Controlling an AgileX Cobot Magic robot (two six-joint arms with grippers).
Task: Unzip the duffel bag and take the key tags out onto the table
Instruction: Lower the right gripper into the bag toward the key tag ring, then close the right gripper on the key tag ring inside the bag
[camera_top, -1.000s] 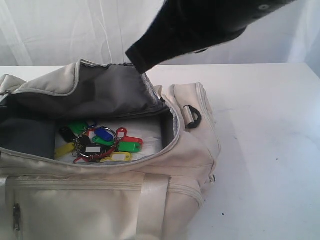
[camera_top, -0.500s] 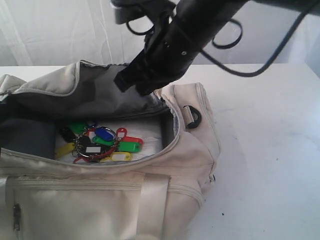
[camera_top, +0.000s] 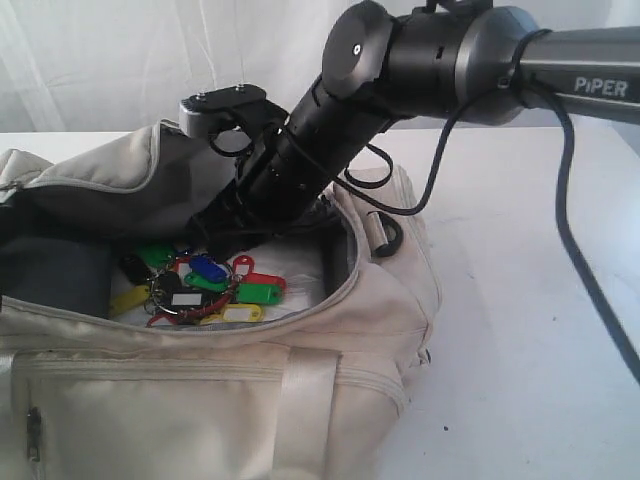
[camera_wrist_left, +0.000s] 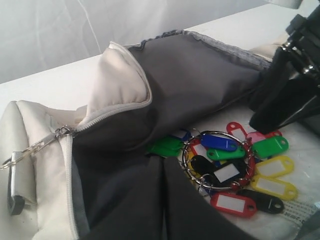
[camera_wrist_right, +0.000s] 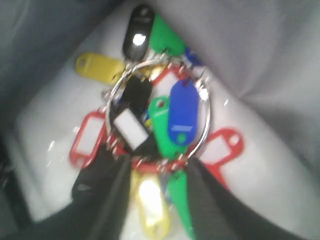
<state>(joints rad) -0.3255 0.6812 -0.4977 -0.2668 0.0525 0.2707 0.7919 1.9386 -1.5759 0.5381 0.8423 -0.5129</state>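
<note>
The cream duffel bag (camera_top: 200, 400) lies unzipped on the white table (camera_top: 520, 300), its grey-lined flap (camera_wrist_left: 190, 75) folded back. The key tags (camera_top: 205, 290) lie in a bunch on the bag's floor, several colours on metal rings (camera_wrist_left: 225, 165). My right gripper (camera_top: 215, 240) reaches down into the opening from the upper right. In the right wrist view it is open (camera_wrist_right: 157, 200), its fingers (camera_wrist_right: 107, 195) standing either side of a yellow and a green tag just below the big ring (camera_wrist_right: 155, 120). My left gripper (camera_wrist_left: 162, 200) is held up outside the bag, fingers pressed together.
A dark D-ring (camera_top: 385, 232) sits on the bag's right end, and a metal zipper pull on a chain (camera_wrist_left: 30, 150) hangs at its other end. The right arm's black cable (camera_top: 590, 300) loops over the table on the right. A white curtain hangs behind.
My right arm has come down and to the left from above the bag into its opening, ending over the key tags. The tags and the bag have not moved.
</note>
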